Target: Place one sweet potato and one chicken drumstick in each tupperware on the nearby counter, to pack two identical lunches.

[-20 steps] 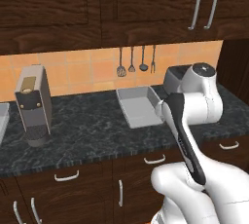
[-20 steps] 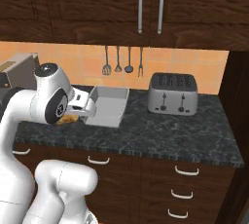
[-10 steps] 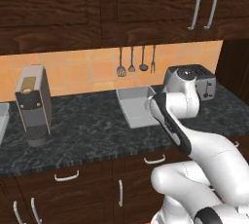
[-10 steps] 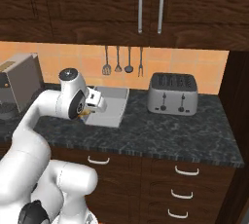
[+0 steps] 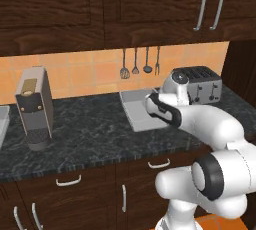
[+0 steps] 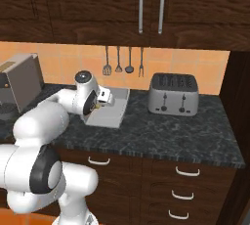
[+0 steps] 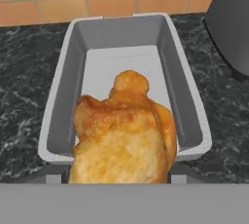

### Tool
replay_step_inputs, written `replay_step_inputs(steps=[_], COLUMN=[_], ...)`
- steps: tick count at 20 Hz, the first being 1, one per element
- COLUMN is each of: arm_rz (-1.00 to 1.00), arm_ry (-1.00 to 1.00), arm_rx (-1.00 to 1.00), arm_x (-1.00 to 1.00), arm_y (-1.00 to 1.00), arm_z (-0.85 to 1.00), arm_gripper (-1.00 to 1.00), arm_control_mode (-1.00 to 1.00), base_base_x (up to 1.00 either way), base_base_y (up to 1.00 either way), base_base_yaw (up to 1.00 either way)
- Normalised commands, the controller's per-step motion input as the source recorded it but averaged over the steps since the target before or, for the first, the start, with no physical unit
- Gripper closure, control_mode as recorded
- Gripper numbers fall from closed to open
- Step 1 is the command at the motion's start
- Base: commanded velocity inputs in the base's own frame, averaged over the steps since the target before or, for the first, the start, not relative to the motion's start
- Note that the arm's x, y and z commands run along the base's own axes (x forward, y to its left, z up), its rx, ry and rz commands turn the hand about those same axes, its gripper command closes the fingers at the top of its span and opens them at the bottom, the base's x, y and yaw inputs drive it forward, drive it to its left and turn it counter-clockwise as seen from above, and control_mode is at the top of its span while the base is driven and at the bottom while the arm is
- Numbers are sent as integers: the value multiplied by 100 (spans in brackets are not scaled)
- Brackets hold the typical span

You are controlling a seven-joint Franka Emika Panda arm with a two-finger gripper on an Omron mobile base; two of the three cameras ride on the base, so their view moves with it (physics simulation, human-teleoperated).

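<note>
Here the chicken drumstick [image 7: 124,133], golden-brown, sits clamped in the gripper [image 6: 101,102], whose jaws stand part-way apart around it, at the near end of the tupperware [image 7: 181,77]. In the hand view the meat covers the tray's near wall; the tray floor beyond it is bare. The tupperware [image 5: 134,109] rests on the counter [image 5: 85,134], its far end toward the orange tiled backsplash [image 5: 90,74]. Right of the tupperware stands the silver toaster [image 6: 174,94], apart from it. Behind the tupperware, utensils [image 6: 123,60] hang on the wall. Well to the tupperware's left stands a coffee machine [image 5: 34,106]. Below the counter edge are dark drawers [image 6: 190,190] with white handles.
</note>
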Motion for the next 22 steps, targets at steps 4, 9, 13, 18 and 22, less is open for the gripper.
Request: replay_step_inputs(steps=[4, 9, 13, 18, 22], arm_rz=[0, 3, 3, -3, 2], arm_ry=[0, -11, -23, -26, 8], arm_rx=[-1, -1, 6, 2, 3], arm_x=[73, 27, 12, 7, -5], arm_y=[0, 2, 0, 4, 0], arm_z=[-6, -59, -44, 72, 100], arm_gripper=[100, -100, -100, -100, -100], arm_control_mode=[-100, -100, -100, -100, -100], base_base_x=[0, 0, 0, 0, 0], base_base_y=[0, 0, 0, 0, 0], base_base_yaw=[0, 0, 0, 0, 0])
